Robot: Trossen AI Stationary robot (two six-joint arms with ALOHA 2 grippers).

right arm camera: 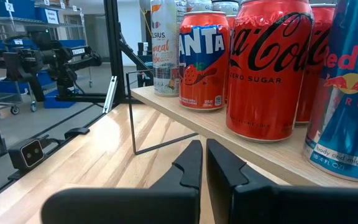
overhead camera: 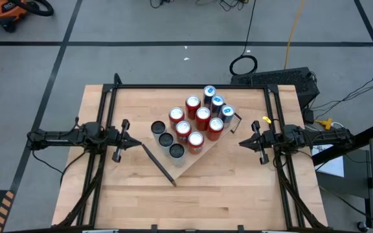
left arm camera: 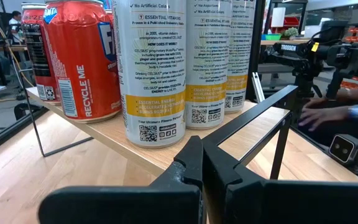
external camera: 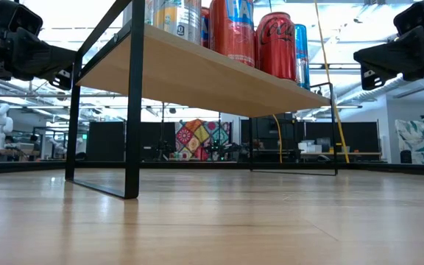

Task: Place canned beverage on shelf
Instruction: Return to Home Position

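The shelf (overhead camera: 191, 163), a light-wood board on thin black brackets, stands slantwise in the middle of the table. Several cans stand upright on it: red ones (overhead camera: 203, 115), blue ones (overhead camera: 217, 102) and white ones with dark tops (overhead camera: 166, 138). The low view shows the board (external camera: 197, 73) raised on its black legs (external camera: 131, 110). My left gripper (overhead camera: 133, 144) is shut and empty, left of the shelf, facing the white cans (left arm camera: 154, 68). My right gripper (overhead camera: 241, 142) is shut and empty, right of the shelf, facing a red cola can (right arm camera: 266, 68).
The table has a black frame (overhead camera: 193, 87) along its edges. Bare tabletop lies near the front edge (overhead camera: 193, 207). A person's hand (left arm camera: 325, 115) shows beyond the table's right side in the left wrist view. A dark keyboard-like box (overhead camera: 283, 79) sits off the far right corner.
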